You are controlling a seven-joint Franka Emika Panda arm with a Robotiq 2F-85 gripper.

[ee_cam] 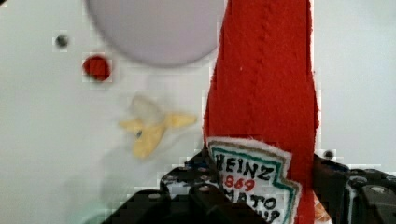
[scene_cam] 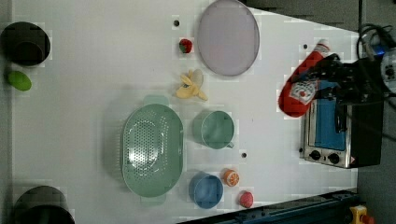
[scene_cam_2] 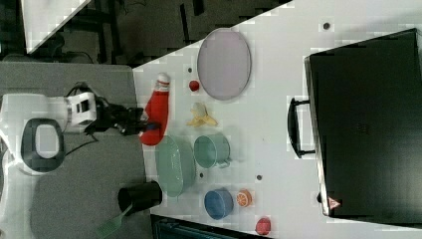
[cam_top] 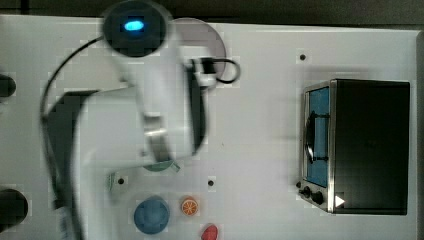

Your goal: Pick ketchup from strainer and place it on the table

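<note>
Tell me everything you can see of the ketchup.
The ketchup is a red bottle that looks like soft felt, with a white cap and a white label edged in green reading HEINZ. The gripper holds it by the label end, lifted off the table and clear of the strainer. In the wrist view its neck points toward the lilac plate.

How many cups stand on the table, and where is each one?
2. The green cup stands beside the strainer, toward the left view's right. The blue cup stands below it in the left view, next to the orange slice. Others may be hidden.
</note>
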